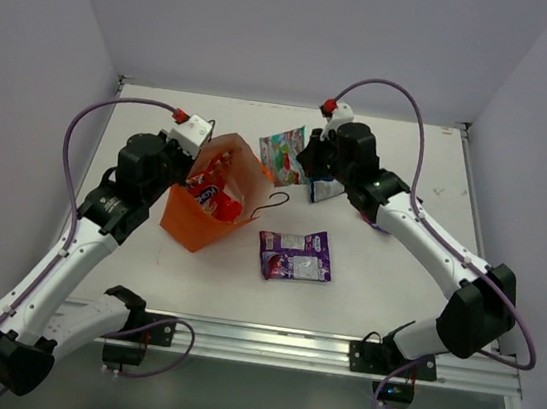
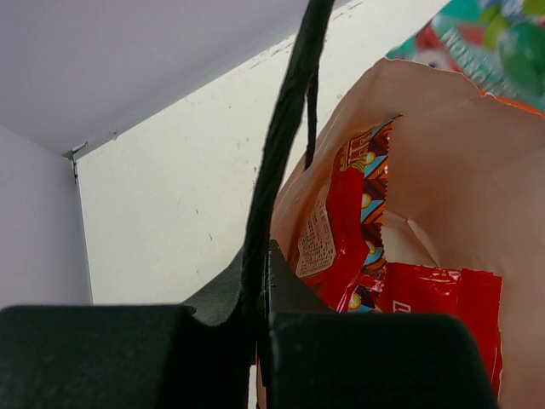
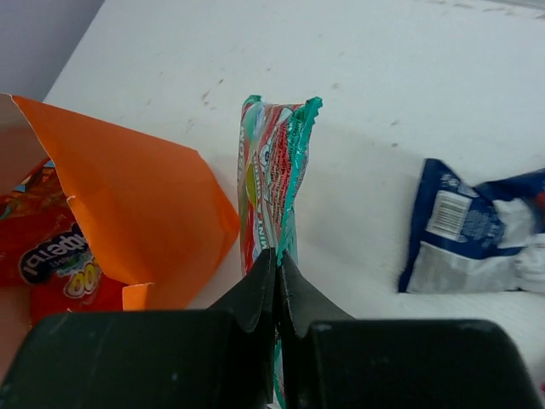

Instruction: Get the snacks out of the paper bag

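Observation:
The orange paper bag lies tilted at centre-left, mouth open, with red-orange snack packets inside. My left gripper is shut on the bag's thin dark handle at the near rim; the red packets show just beyond it. My right gripper is shut on the teal-green packet and holds it on edge just right of the bag. A blue-white packet lies on the table right of it. A purple packet lies flat in front of the bag.
The bag's other handle loop sticks out in the air from the bag's rim. Grey walls close in the table at the back and both sides. The metal rail runs along the near edge.

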You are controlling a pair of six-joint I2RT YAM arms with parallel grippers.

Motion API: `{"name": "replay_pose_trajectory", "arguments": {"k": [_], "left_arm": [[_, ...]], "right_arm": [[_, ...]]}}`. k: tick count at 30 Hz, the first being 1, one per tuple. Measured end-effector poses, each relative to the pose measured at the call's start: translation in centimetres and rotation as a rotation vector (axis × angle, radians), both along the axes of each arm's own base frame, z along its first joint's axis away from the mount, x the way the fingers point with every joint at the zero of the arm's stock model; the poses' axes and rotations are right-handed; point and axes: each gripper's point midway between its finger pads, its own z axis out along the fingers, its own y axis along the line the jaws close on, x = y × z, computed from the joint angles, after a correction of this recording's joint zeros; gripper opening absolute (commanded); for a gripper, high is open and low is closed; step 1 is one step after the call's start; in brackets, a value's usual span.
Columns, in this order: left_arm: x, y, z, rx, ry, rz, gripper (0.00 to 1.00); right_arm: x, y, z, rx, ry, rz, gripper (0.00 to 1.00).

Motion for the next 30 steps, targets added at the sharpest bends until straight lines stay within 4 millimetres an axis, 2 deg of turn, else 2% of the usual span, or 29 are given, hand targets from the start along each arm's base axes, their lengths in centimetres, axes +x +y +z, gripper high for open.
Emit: {"name": "replay_pose_trajectory", "arguments": {"k": [2,4,6,7,9,10,12,13,15,17,18,20,22,24,27,29,30], "left_arm": [[-0.3,0.2,0.0,0.003,0.004,0.007,0.00],[-0.5,0.4,-0.1,0.007,0.008,0.012,0.00],[-0.7,0.6,-0.1,0.010,0.011,0.015,0.00],[-0.7,0.6,-0.1,0.010,0.013,0.015,0.00],[-0.7,0.6,-0.1,0.011,0.013,0.015,0.00],[-0.7,0.6,-0.2,0.011,0.013,0.014,0.00],[-0.7,0.6,-0.2,0.011,0.014,0.014,0.00],[-0.7,0.6,-0.2,0.011,0.015,0.013,0.00],[-0.7,0.5,-0.2,0.010,0.016,0.009,0.00],[-0.7,0.4,-0.3,0.009,0.017,0.004,0.00],[-0.7,0.3,-0.3,0.009,0.017,0.003,0.00],[-0.7,0.2,-0.3,0.007,0.018,-0.003,0.00],[-0.7,0.2,-0.3,0.006,0.018,-0.005,0.00],[-0.7,0.2,-0.3,0.006,0.019,-0.007,0.00],[-0.7,0.1,-0.3,0.005,0.019,-0.011,0.00],[-0.7,0.0,-0.3,0.004,0.019,-0.014,0.00],[-0.7,0.0,-0.3,0.004,0.019,-0.014,0.00]], "right_arm": [[0.1,1.6,-1.9,0.053,0.043,0.036,0.00],[0.2,2.8,-2.8,0.102,0.062,0.052,0.00],[0.4,3.6,-3.7,0.147,0.082,0.054,0.04],[0.7,3.8,-4.3,0.161,0.097,0.046,0.20],[1.0,3.9,-6.2,0.170,0.145,0.023,0.38],[1.0,3.8,-7.5,0.160,0.172,0.014,0.53],[0.5,3.1,-10.0,0.122,0.237,-0.012,0.67],[0.2,2.7,-11.0,0.100,0.261,-0.024,0.78],[-0.6,1.4,-12.2,0.042,0.304,-0.059,0.87],[-1.1,-0.1,-12.2,-0.020,0.320,-0.098,0.91],[-1.3,-0.8,-11.5,-0.051,0.323,-0.115,0.91],[-1.0,-1.4,-8.3,-0.075,0.280,-0.130,0.91],[-0.7,-1.4,-3.4,-0.053,0.189,-0.123,0.91],[-1.5,-0.7,1.4,-0.011,0.096,-0.078,0.90],[-4.9,1.8,8.8,0.060,-0.057,0.072,0.90],[-7.4,4.0,12.2,0.089,-0.134,0.192,0.89],[-8.7,5.4,13.2,0.095,-0.158,0.258,0.89]]}}
